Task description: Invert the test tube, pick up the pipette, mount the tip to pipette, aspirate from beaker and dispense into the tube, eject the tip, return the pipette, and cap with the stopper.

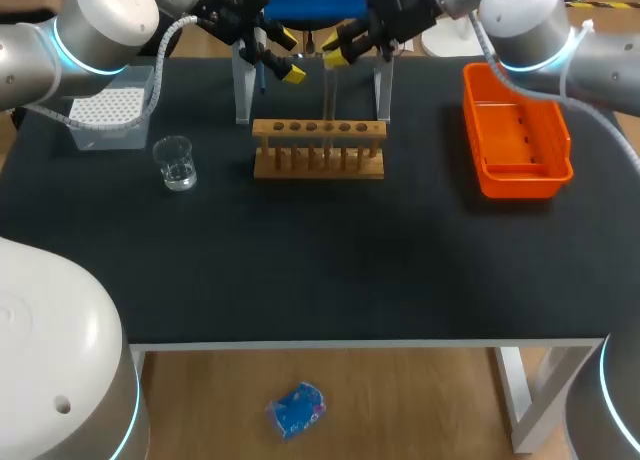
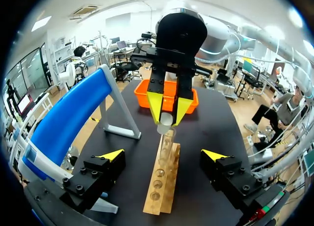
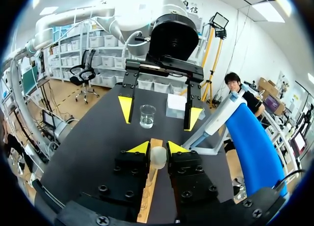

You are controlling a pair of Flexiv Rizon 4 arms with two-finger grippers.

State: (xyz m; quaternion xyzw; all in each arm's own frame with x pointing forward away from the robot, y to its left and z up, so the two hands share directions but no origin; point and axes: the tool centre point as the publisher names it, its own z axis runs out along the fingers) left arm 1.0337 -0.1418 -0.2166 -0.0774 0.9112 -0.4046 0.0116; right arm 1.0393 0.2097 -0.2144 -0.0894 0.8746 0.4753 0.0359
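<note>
A clear test tube [image 1: 328, 92] stands upright over the wooden rack [image 1: 318, 150], and my right gripper [image 1: 336, 55] is shut on its top end. In the right wrist view the tube's white stopper [image 3: 158, 157] sits between the right gripper's [image 3: 158, 148] yellow tips. My left gripper [image 1: 281, 65] hangs open just left of the tube, facing it. From the left wrist the left gripper [image 2: 163, 155] stands wide, with the tube [image 2: 167, 137] and rack [image 2: 161, 186] ahead and the right gripper [image 2: 169, 107] clamped on the tube. A glass beaker [image 1: 176, 163] stands left of the rack.
A tip box [image 1: 108, 110] sits at the back left and an orange bin [image 1: 515, 130] at the right. A grey-legged stand [image 1: 243, 90] with a blue top [image 2: 68, 118] rises behind the rack. The left gripper [image 3: 159, 113], beaker [image 3: 147, 115] and tip box [image 3: 175, 103] lie ahead of the right gripper.
</note>
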